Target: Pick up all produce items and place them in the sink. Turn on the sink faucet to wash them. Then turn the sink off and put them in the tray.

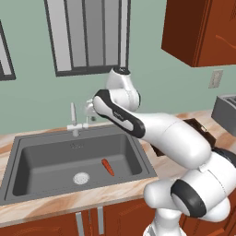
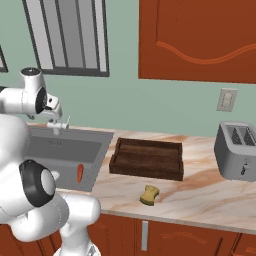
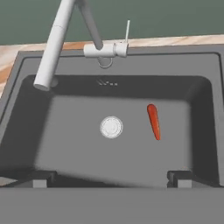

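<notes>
Carrot (image 3: 153, 121) already lies right of centre on the sink (image 3: 205, 113) floor, so the faucet (image 3: 105, 49) step looks current; end effector (image 3: 112, 178) wide open, empty, next needs the upper-centre handle.

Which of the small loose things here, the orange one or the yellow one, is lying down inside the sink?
The slim red-orange carrot: it lies on the sink floor beside the round drain. The yellow sponge sits on the counter in front of the brown tray.

Red-orange carrot (image 3: 153, 121) flat in sink (image 3: 65, 131)
</notes>
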Controlling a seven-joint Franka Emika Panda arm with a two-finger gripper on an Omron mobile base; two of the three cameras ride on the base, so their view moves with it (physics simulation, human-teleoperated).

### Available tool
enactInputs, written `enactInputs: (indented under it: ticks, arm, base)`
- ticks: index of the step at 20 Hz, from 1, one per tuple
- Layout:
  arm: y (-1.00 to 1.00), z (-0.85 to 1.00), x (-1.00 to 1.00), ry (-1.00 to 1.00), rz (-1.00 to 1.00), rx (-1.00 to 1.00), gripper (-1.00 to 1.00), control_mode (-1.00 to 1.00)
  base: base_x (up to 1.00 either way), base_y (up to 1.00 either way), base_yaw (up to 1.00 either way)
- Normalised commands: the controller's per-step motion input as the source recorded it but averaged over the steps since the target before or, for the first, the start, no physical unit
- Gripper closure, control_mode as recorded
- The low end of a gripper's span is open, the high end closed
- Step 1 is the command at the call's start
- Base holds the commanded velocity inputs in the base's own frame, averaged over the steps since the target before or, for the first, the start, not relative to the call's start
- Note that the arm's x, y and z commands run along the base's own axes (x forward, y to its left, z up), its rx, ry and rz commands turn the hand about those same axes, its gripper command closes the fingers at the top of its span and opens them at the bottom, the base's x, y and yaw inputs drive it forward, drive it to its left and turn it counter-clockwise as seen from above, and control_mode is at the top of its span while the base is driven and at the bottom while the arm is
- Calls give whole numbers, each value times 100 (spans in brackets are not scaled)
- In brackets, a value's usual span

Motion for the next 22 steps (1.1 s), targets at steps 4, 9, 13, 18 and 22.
enactInputs:
  ticks: [4,9,13,18,22]
  arm:
    - [-20,0,-12,8,-2,-5,-100,-100]
    - [-9,-2,-1,10,-3,-6,-100,-100]
    - [-9,-9,-1,10,-2,-5,-100,-100]
    - [-9,-19,-4,7,-2,-4,-100,-100]
    - [-12,-30,-7,0,-2,0,-100,-100]
  base:
    - [0,0,0]
    - [0,0,0]
    - [0,0,0]
    - [0,0,0]
    - [0,0,0]
